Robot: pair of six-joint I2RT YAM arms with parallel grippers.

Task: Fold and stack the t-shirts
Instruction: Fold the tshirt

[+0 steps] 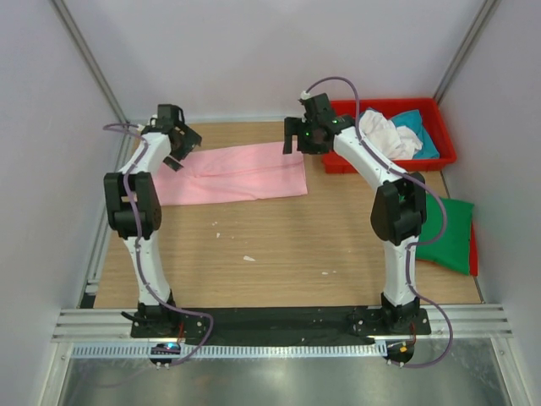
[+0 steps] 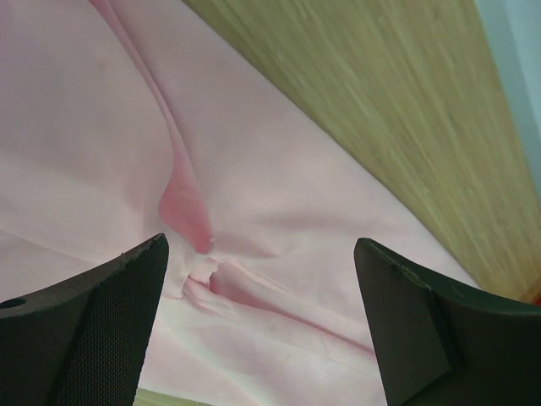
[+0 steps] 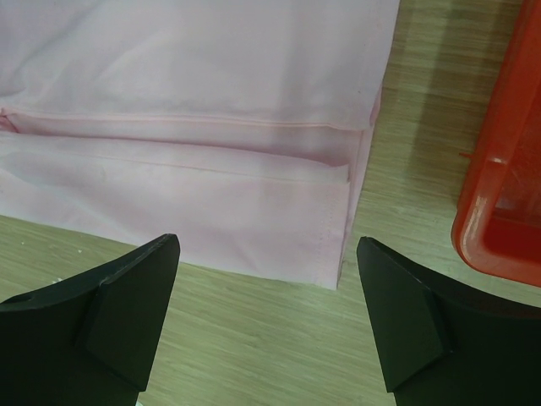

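Observation:
A light pink t-shirt (image 1: 232, 173) lies folded into a long strip across the back of the wooden table. My left gripper (image 1: 176, 148) hovers open over its left end, where the cloth (image 2: 254, 211) shows a small bunched crease between the fingers. Over the right end my right gripper (image 1: 297, 139) stands open, with the shirt's folded hem corner (image 3: 279, 228) just ahead of the fingertips and bare wood between them. A dark green t-shirt (image 1: 448, 233) lies at the table's right edge. White (image 1: 385, 135) and teal (image 1: 418, 127) t-shirts sit in the red tray (image 1: 427, 161).
The red tray's rim (image 3: 499, 211) is close to the right of my right gripper. White walls enclose the table on three sides. Small white specks (image 1: 248, 258) lie on the wood in the middle.

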